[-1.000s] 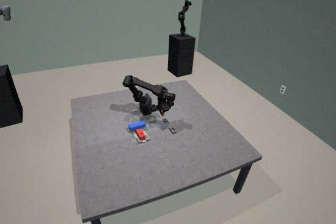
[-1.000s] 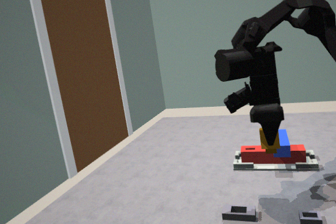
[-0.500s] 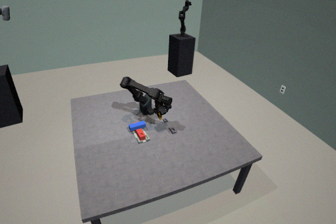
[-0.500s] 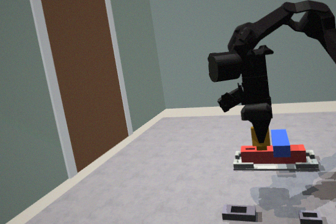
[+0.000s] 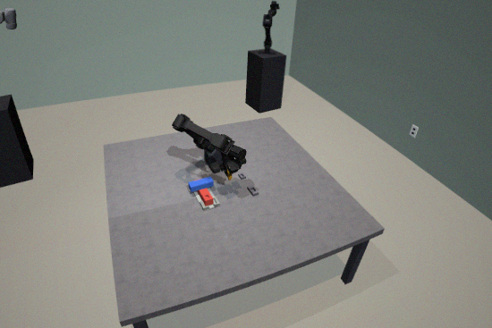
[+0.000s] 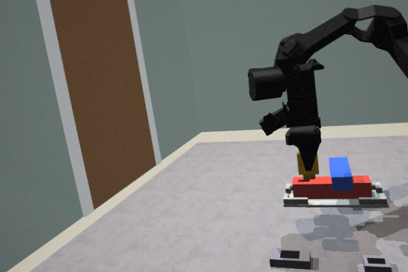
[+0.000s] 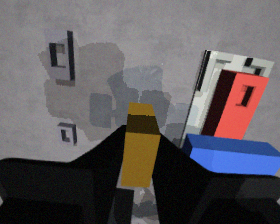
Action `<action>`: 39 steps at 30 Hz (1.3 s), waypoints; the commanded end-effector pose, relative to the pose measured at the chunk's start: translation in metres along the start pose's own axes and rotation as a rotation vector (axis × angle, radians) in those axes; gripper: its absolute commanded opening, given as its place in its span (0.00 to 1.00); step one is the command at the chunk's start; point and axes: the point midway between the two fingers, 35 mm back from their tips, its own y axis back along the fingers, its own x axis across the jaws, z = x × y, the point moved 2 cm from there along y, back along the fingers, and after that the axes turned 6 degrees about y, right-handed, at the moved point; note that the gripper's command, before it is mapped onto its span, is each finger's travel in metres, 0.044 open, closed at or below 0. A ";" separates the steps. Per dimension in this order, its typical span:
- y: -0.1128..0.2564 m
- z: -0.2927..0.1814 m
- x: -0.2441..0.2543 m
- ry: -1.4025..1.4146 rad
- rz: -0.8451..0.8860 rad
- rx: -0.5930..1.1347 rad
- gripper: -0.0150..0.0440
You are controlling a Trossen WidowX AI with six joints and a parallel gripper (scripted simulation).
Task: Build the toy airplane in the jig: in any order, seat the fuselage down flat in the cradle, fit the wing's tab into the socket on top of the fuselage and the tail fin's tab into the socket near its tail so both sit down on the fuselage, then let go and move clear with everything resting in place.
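Observation:
My gripper (image 5: 229,172) (image 6: 309,169) (image 7: 137,131) is shut on the yellow tail fin (image 5: 230,177) (image 6: 301,162) (image 7: 137,162), which points down above the table. The red fuselage (image 5: 206,196) (image 6: 315,190) (image 7: 235,122) lies in the pale cradle (image 5: 215,204) (image 6: 334,201) (image 7: 199,115) and looks level. Its tail socket is open and empty in the wrist view. The blue wing (image 5: 201,184) (image 6: 340,173) (image 7: 235,159) lies across the fuselage top; its tab is hidden. The wrist view shows the fin off to the left of the cradle, apart from fuselage and wing.
Two small grey holders, a larger one (image 5: 254,192) (image 6: 289,261) (image 7: 70,55) and a smaller one (image 5: 242,177) (image 6: 377,267) (image 7: 73,135), stand on the table (image 5: 233,243) beside the cradle. Another arm (image 5: 267,30) stands on a black pedestal (image 5: 265,79) beyond the table.

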 end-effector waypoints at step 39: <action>-0.013 0.009 -0.122 0.015 -0.083 -0.004 0.25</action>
